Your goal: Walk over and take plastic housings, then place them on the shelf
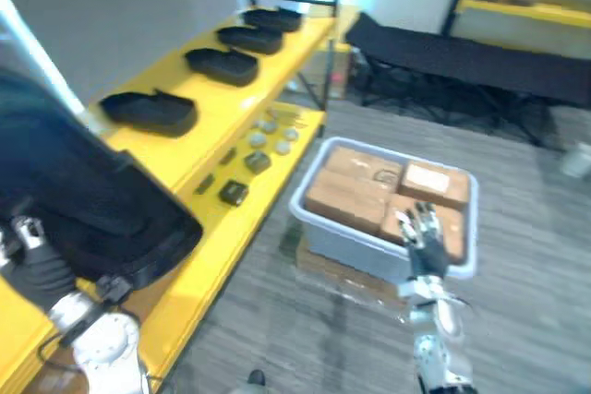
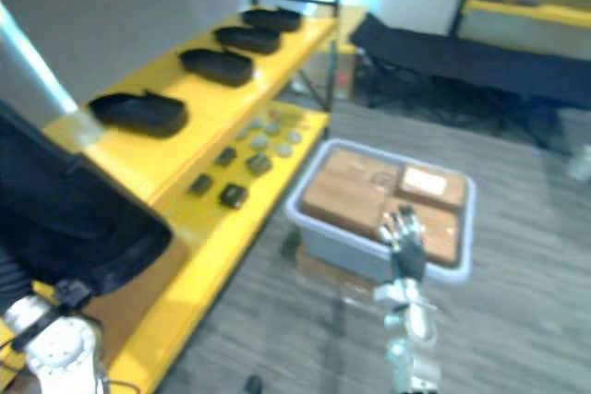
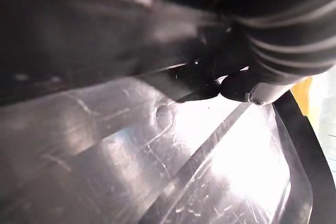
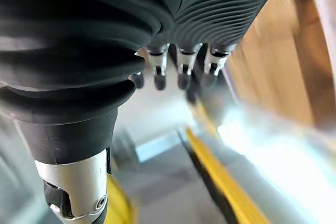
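my left hand is against a big black housing at the near end of the yellow shelf; i cannot tell its grip. four more housings line the top level. my right hand is splayed and empty over one grey bin, with open floor to its right.

Bright, light from far end; glare on yellow shelf, soft shadows.

Raised right hand, fingers straight and spread — left hand low at near left
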### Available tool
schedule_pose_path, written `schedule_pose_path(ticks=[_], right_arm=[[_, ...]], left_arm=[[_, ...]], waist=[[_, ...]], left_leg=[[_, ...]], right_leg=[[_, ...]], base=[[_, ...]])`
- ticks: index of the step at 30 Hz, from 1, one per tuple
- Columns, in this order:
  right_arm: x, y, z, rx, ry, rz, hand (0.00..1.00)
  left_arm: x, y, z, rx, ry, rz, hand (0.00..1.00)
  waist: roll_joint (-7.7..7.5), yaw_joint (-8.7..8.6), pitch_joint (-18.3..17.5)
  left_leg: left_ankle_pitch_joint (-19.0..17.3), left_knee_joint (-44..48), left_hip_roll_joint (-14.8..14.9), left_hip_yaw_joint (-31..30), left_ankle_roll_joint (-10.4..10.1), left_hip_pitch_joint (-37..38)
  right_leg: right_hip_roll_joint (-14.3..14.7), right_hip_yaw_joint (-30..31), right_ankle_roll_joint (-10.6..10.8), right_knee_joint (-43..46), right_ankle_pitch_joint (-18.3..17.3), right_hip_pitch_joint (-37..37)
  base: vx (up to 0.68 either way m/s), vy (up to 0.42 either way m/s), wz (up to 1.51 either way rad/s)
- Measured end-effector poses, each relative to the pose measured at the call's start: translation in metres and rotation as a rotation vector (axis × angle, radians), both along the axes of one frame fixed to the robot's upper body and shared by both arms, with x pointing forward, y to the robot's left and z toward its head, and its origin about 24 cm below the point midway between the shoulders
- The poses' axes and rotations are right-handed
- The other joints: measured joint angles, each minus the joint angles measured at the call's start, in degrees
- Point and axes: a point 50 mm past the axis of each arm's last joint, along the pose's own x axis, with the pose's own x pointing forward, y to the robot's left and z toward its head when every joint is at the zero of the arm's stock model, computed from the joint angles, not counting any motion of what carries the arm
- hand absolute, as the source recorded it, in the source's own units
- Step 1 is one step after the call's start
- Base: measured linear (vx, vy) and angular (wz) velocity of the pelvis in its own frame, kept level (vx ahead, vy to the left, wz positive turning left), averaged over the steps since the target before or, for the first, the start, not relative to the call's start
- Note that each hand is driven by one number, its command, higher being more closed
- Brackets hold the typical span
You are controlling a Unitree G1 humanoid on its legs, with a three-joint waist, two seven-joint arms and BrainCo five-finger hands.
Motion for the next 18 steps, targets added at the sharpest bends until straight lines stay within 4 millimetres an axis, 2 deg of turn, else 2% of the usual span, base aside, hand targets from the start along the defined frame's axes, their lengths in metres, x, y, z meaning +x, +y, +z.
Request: schedule_pose_path(ticks=[1, 2, 3, 6, 9, 12, 13, 15, 18], right_arm=[[0.004, 0.009, -0.001, -0.023, 0.018, 0.032, 0.0], [0.005, 0.013, -0.003, -0.039, 0.026, 0.048, 0.0], [0.006, 0.023, -0.006, -0.048, 0.045, 0.074, 0.0], [0.007, 0.032, -0.008, -0.081, 0.057, 0.09, 0.0], [0.008, 0.033, -0.007, -0.081, 0.058, 0.082, 0.0], [0.007, 0.032, -0.01, -0.081, 0.087, 0.084, 0.0], [0.002, 0.029, -0.015, -0.079, 0.113, 0.075, 0.0], [-0.006, 0.022, -0.022, -0.083, 0.145, 0.048, 0.0], [-0.012, 0.017, -0.028, -0.125, 0.171, 0.032, 0.0]], left_arm=[[-0.009, 0.004, -0.004, -0.013, 0.023, 0.032, 1.0], [-0.014, 0.006, -0.007, -0.028, 0.03, 0.051, 1.0], [-0.026, 0.009, -0.013, -0.055, 0.051, 0.091, 1.0], [-0.047, 0.014, -0.019, -0.061, 0.088, 0.163, 1.0], [-0.061, 0.014, -0.024, -0.095, 0.09, 0.199, 1.0], [-0.064, 0.013, -0.025, -0.094, 0.093, 0.188, 1.0], [-0.061, 0.011, -0.021, -0.078, 0.089, 0.152, 1.0], [-0.054, 0.009, -0.019, -0.067, 0.078, 0.102, 1.0], [-0.054, 0.009, -0.02, -0.106, 0.049, 0.064, 1.0]], waist=[[-0.18, 1.53, -0.2], [-0.18, 2.27, -0.2], [-0.33, 4.06, -0.3], [-0.85, 6.07, -0.5], [-1.26, 7.38, -0.5], [-1.56, 6.97, -0.1], [-2.13, 5.9, 0.1], [-2.49, 4.43, 0.3], [-2.28, 4.25, 0.9]], left_leg=[[0.2, 0.0, -0.5, -1.9, 0.0, -0.6], [0.3, -0.1, -0.7, -2.8, 0.0, -0.7], [0.4, 0.0, -1.4, -5.0, 0.0, -1.0], [0.9, 0.0, -2.1, -8.7, 0.0, -2.1], [0.9, 0.2, -2.5, -9.6, 0.0, -2.3], [0.7, 0.1, -3.2, -11.5, 0.2, -2.9], [0.9, 0.3, -3.6, -10.9, 0.6, -4.1], [2.3, 0.6, -3.6, -10.1, 1.0, -5.5], [3.7, 0.2, -3.6, -10.0, 1.0, -6.3]], right_leg=[[-0.1, -1.6, 0.3, 0.0, -0.3, 0.6], [-0.2, -2.6, 0.4, 0.2, -0.5, 1.0], [-0.4, -4.6, 0.5, 0.6, -1.0, 2.0], [-0.8, -7.4, 0.5, 2.0, -2.0, 2.9], [-1.0, -7.4, 0.3, 2.7, -2.2, 2.9], [-1.4, -8.8, -0.3, 4.1, -3.1, 4.0], [-1.7, -11.3, -0.4, 4.5, -4.5, 4.8], [-1.7, -14.2, -0.1, 5.5, -5.0, 5.9], [-2.0, -13.8, -0.6, 7.2, -5.3, 6.0]], base=[[0.0, -0.013, 0.83], [0.02, 0.006, 0.89], [0.02, 0.014, 0.72], [0.01, 0.026, 0.72], [-0.01, 0.022, 0.25], [-0.05, 0.005, 0.44], [-0.09, -0.022, 0.84], [-0.09, -0.003, 1.08], [-0.04, 0.054, 0.63]])
